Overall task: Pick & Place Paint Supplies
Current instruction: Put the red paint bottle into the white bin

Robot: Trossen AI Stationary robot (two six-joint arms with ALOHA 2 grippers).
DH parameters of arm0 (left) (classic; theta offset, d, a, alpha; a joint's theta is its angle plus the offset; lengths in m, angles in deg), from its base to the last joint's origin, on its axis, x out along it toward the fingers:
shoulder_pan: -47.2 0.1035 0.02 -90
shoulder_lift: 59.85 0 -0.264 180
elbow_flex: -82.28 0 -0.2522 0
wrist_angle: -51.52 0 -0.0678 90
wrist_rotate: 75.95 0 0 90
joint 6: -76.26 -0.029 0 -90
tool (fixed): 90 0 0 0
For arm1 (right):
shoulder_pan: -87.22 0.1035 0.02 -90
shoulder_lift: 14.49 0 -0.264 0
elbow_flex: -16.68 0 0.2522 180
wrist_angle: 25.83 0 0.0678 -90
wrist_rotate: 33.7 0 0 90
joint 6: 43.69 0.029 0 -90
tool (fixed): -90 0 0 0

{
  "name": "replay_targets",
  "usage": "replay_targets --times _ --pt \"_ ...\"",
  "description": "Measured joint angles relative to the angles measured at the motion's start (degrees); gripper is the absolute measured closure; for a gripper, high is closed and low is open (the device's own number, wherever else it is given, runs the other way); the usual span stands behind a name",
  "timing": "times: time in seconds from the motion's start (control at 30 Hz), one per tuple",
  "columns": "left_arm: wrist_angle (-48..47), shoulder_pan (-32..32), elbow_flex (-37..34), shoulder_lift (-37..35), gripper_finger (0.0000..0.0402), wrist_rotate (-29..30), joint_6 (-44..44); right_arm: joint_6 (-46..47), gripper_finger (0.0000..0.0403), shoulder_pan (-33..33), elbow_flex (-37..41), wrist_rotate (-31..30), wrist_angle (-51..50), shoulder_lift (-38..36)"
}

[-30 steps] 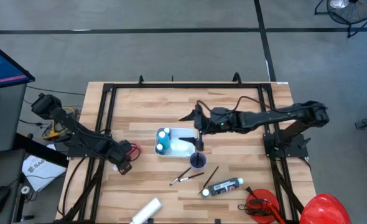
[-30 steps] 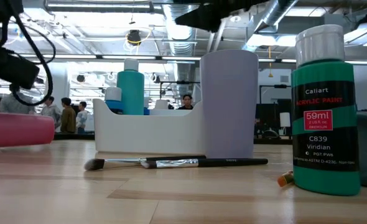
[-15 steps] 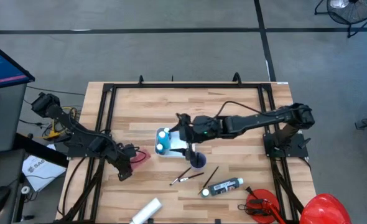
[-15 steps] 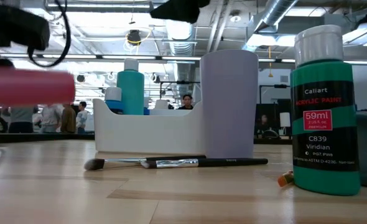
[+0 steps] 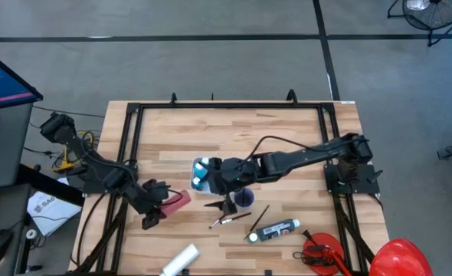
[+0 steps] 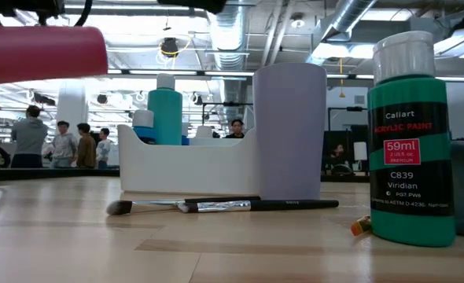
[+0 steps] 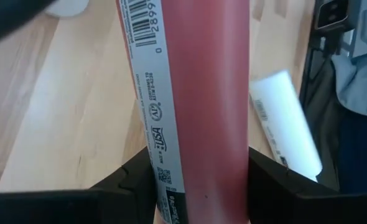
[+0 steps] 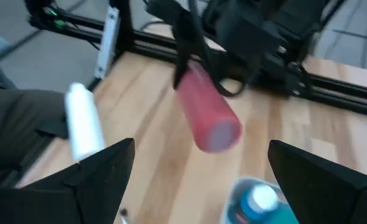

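Evidently the left gripper [image 5: 155, 209] clamps the red paint tube [image 5: 175, 201] near one end, at 8 o'clock from the white organizer [image 5: 220, 184]; smooth, light, probably slippery. The right gripper [image 5: 227, 201] is open.

Grey floor [image 5: 211, 69], ceiling ducts [image 6: 358, 20], people [image 6: 59, 141] standing behind.

Both arms are dark and slender, built of jointed segments. A black cable loops along the right arm [image 5: 302, 157]. The left arm [image 5: 96, 169] ends in blocky, angular black fingers [image 7: 134, 180].

Red tube [image 7: 190, 112] (barcode label), green bottle [image 6: 411, 141], lilac cup [image 6: 289, 130].
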Motion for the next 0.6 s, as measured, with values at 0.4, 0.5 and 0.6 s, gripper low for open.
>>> replay_targets --times 0.4,0.5,0.6 --pt "7.3 0.0 0.0 0.0 0.0235 0.8 -6.2 3.8 0.0073 -0.8 -1.0 3.7 0.7 0.4" --pt "8.9 0.1 0.0 0.0 0.0235 1.2 -7.4 5.2 0.0078 -1.2 -1.2 3.7 2.1 1.7" --pt "9.6 0.8 0.0 0.0 0.0236 2.4 -8.3 5.8 0.0077 -1.9 -0.7 4.2 2.2 3.1"
